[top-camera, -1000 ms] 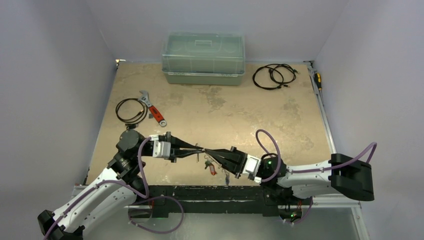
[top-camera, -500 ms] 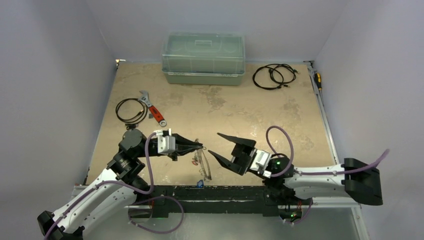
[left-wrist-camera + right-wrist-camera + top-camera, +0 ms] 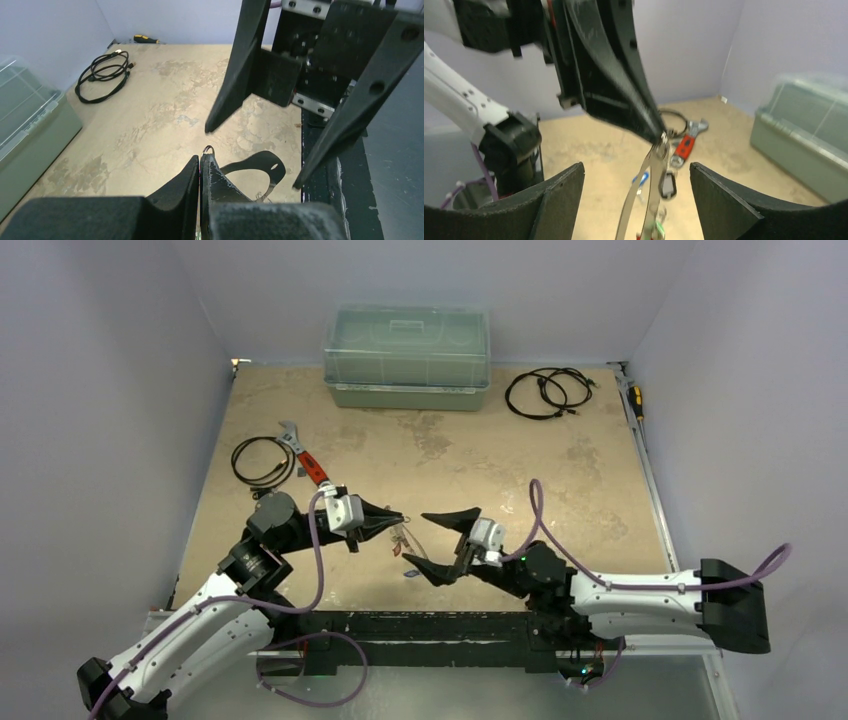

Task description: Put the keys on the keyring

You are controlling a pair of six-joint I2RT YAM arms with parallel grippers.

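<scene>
While the left gripper (image 3: pixel 400 520) pinches the top of the keyring (image 3: pixel 655 152), the right gripper (image 3: pixel 413 538) gapes wide beside it, the dangling keys (image 3: pixel 667 184) too blurred to count.

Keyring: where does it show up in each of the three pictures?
Top external: the keyring hangs at centre from the left gripper.
Left wrist: the keyring shows, centre, at the shut fingertips, its strap loop to their right.
Right wrist: the keyring hangs bottom centre.
Shared landmark: the lidded box, in all three.
</scene>
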